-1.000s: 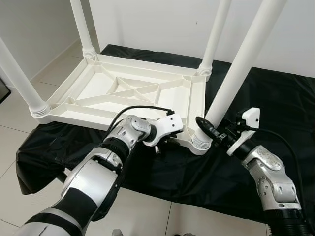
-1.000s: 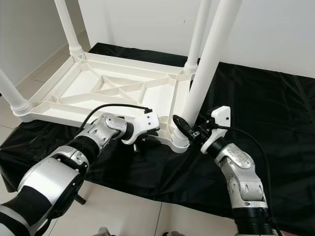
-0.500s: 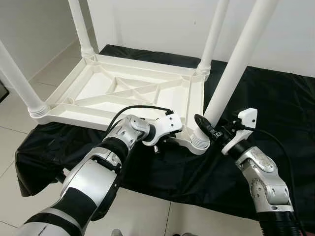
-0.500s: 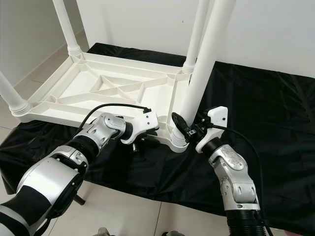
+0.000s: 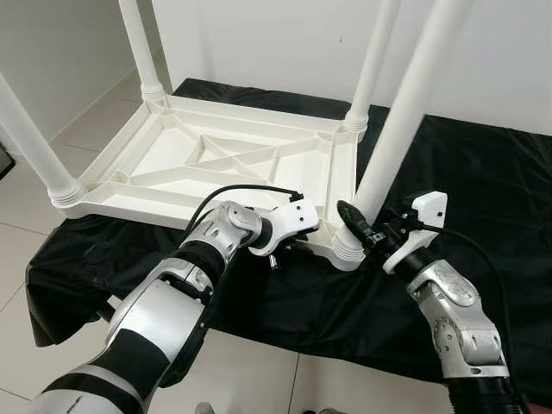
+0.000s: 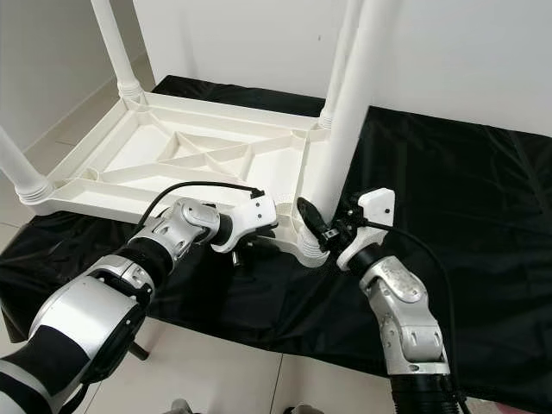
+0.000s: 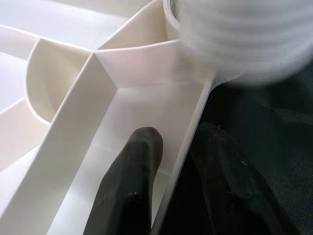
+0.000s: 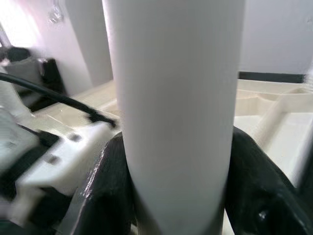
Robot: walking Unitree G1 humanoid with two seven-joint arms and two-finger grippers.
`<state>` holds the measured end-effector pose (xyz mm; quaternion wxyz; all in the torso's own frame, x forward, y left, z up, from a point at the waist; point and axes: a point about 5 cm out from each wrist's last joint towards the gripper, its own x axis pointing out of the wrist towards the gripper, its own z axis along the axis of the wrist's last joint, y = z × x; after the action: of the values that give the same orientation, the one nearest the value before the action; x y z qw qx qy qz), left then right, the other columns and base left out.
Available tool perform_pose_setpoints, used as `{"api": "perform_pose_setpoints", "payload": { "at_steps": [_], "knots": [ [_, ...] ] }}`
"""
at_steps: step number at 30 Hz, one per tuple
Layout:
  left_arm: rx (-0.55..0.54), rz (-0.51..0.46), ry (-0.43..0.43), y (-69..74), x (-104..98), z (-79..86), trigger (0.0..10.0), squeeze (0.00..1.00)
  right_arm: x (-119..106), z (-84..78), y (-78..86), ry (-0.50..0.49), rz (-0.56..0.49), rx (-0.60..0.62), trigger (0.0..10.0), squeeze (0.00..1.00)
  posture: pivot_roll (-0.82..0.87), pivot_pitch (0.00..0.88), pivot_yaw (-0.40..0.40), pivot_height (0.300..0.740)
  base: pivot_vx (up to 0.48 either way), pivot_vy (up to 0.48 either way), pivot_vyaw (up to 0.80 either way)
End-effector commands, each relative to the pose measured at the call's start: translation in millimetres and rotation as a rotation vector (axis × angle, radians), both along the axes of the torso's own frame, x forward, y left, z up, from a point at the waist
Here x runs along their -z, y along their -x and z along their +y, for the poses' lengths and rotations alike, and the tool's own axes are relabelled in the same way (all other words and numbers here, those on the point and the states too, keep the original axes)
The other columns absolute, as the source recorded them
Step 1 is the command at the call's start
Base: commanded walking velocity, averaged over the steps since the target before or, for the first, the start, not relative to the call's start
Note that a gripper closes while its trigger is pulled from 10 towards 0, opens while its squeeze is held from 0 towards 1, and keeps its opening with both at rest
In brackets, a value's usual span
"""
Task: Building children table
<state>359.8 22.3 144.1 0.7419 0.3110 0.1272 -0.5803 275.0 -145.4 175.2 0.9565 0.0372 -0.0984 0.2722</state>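
Tabletop (image 5: 233, 159), white plastic, ribbed underside facing up, lies upside down on black cloth (image 5: 483, 181) spread over a table on pale tiled floor (image 5: 86, 129) before white wall (image 5: 276, 43). Legs, four, white and round: far-left leg (image 5: 142, 47) and far-right leg (image 5: 373, 60) stand upright in their corner sockets; near-left leg (image 5: 30, 134) stands in its ribbed collar at the near-left corner; near-right leg (image 5: 405, 112) rises from the ribbed collar (image 5: 348, 248) at the near-right corner, leaning a little to the right as it goes up. My left gripper (image 7: 171, 196) sits at the near edge of the tabletop, just left of that near-right corner; its two black fingers (image 7: 132, 186) straddle the thin rim wall (image 7: 188, 142), one inside the frame, one outside over the cloth, clamped on the rim. My right gripper (image 5: 355, 229) reaches in from the right, low on the near-right leg just above the collar; in the right wrist view its black fingers (image 8: 110, 191) press against either side of the white tube, clamped on the leg. Cable (image 5: 246, 190), black, loops over my left wrist; a second cable (image 5: 483, 250) arcs behind my right forearm.
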Motion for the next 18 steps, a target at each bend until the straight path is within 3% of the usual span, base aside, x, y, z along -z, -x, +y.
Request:
{"api": "perform_pose_setpoints", "payload": {
  "at_steps": [1, 9, 18],
  "knots": [
    [-0.051, -0.052, 0.061, -4.9, -10.9, -6.0, 10.0, 0.00, 13.2, 8.4, 3.0, 0.012, 0.065, -0.007, 10.0, 0.00, -0.08, 0.062, -0.006, 0.740, 0.000, 0.000, 0.00],
    [-0.050, -0.051, 0.060, -4.8, -10.8, -6.1, 10.0, 0.00, 12.1, 7.6, 2.6, 0.007, 0.055, 0.023, 10.0, 0.00, -0.08, 0.068, -0.004, 0.740, 0.000, 0.000, 0.00],
    [-0.050, -0.050, 0.060, -4.8, -10.8, -6.3, 10.0, 0.00, 5.9, -12.9, -9.2, 0.011, 0.033, 0.088, 10.0, 0.00, -0.08, 0.068, -0.004, 0.740, 0.000, 0.000, 0.00]
  ]
}}
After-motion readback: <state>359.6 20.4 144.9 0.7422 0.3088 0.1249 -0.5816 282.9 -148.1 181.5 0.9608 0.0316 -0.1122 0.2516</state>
